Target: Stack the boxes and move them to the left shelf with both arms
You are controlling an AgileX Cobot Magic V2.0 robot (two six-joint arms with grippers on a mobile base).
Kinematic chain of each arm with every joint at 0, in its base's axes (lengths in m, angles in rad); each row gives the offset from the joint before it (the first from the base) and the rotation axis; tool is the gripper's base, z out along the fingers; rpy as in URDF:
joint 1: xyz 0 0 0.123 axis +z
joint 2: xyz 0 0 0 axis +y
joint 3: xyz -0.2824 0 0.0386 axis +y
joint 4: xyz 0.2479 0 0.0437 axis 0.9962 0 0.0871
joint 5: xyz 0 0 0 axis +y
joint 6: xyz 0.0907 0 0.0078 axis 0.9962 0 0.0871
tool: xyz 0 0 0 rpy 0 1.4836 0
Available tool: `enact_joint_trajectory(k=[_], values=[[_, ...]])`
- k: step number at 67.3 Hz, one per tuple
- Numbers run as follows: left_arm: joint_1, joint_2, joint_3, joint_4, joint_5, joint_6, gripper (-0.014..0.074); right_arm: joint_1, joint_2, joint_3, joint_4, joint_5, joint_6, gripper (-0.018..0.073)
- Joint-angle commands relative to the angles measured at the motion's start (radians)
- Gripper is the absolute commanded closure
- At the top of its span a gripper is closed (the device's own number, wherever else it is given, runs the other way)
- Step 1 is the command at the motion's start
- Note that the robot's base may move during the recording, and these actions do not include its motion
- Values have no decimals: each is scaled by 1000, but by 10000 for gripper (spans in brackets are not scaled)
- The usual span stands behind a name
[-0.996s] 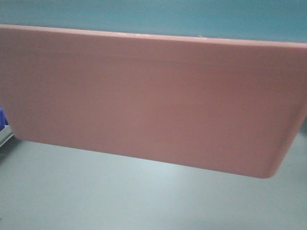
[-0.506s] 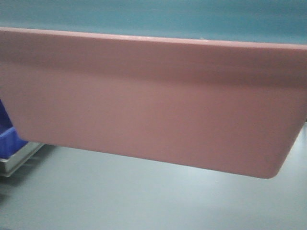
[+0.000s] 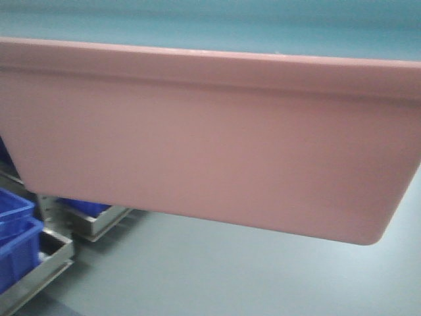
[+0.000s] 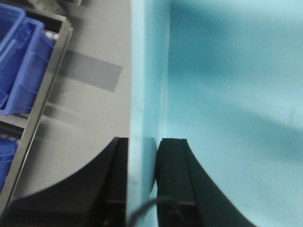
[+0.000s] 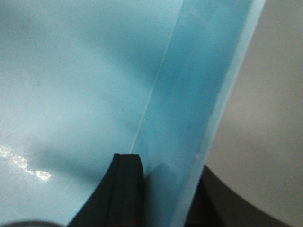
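Because the pink tub (image 3: 210, 151), with the light blue tub (image 4: 227, 94) nested inside, hangs lengthwise between the two arms, each end wall is pinched. The left gripper (image 4: 144, 142) clamps the blue tub's left wall, one finger inside and one outside, and the right gripper (image 5: 165, 175) clamps the right wall likewise. The metal shelf rack (image 3: 46, 263) holding dark blue bins (image 3: 13, 237) lies low to the left, nearer the left arm.

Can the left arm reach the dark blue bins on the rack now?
Probably not. The left gripper is shut on the wall of the light blue tub, one finger on each side, so it is not free. The blue bins sit apart, off to its side.
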Motion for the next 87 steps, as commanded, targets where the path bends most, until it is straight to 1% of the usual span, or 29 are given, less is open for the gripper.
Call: enact_joint_trajectory(k=[1,87], values=[[-38,-44,-50,-80,-209,-2,608,31,-29,-49,49,-207,-34,531],[-38,-44,-50,-79,-209,-2,608,31,-29,-49,49,-204,-34,531]])
